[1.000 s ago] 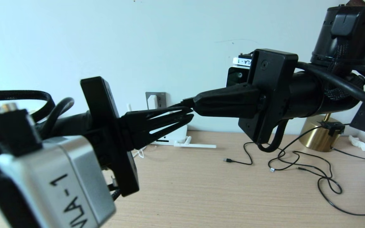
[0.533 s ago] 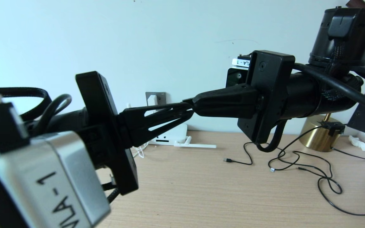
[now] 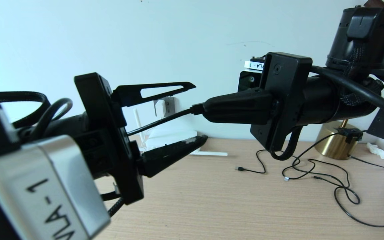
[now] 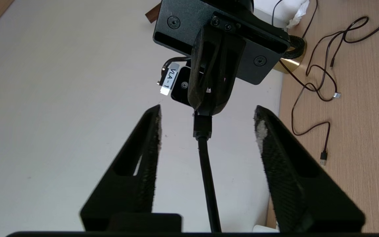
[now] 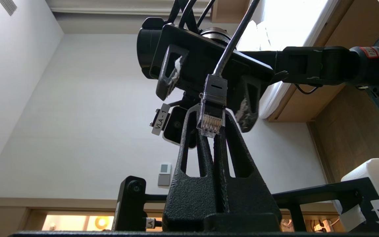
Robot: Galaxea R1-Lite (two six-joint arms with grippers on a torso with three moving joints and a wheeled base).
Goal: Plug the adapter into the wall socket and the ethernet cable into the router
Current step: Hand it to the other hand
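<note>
**Two grippers, one cable: handover to the right**

Two black grippers meet in mid-air above our desk. Our right gripper [image 3: 201,110] is clenched on the ethernet cable [image 4: 206,171], a thick black lead, pinching it by its clear-tipped clip connector [image 5: 212,120]. Our left gripper [image 3: 192,113] stands released, its fingers [image 4: 143,158] spread on either side of the cable without touching it.

We judge the handover done and the cable step in hand; next we must carry the connector down to the flat white router [image 3: 170,138] by the wall and line the clip up with a port.

Our left gripper hides most of the router, so we see no ports. The small white cube adapter [image 3: 159,107] seems already seated in the grey wall socket [image 3: 168,105], though we cannot confirm it.
</note>
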